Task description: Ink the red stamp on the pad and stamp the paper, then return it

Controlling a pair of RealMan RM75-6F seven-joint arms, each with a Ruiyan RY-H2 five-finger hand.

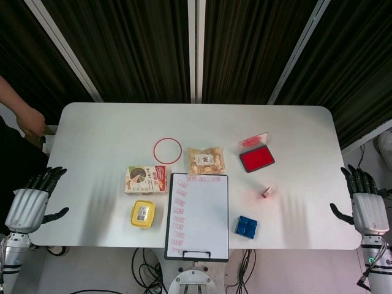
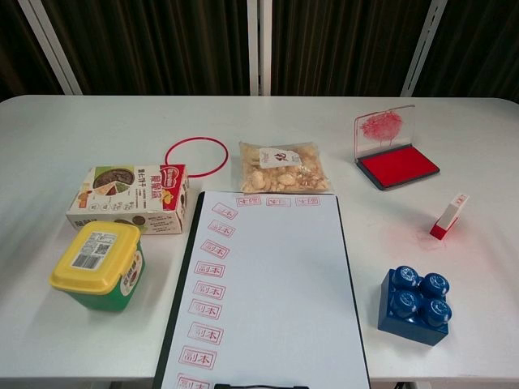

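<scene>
The small red and white stamp (image 1: 268, 192) (image 2: 448, 216) stands tilted on the table right of the paper, on a faint red smudge. The red ink pad (image 1: 256, 158) (image 2: 398, 165) lies open behind it, its clear lid raised. White paper on a clipboard (image 1: 199, 213) (image 2: 266, 284) sits at front centre, with red stamp marks along its left and top edges. My left hand (image 1: 29, 205) hangs off the table's left edge, fingers apart, holding nothing. My right hand (image 1: 366, 202) is off the right edge, also spread and empty. Neither hand shows in the chest view.
A blue toy block (image 1: 245, 227) (image 2: 415, 305) sits near the stamp. A snack bag (image 1: 205, 160) (image 2: 281, 168), red ring (image 1: 167, 150) (image 2: 196, 156), printed carton (image 1: 146, 179) (image 2: 130, 199) and yellow-lidded tub (image 1: 143, 214) (image 2: 100, 265) lie left and behind. A person's arm (image 1: 21, 113) is at far left.
</scene>
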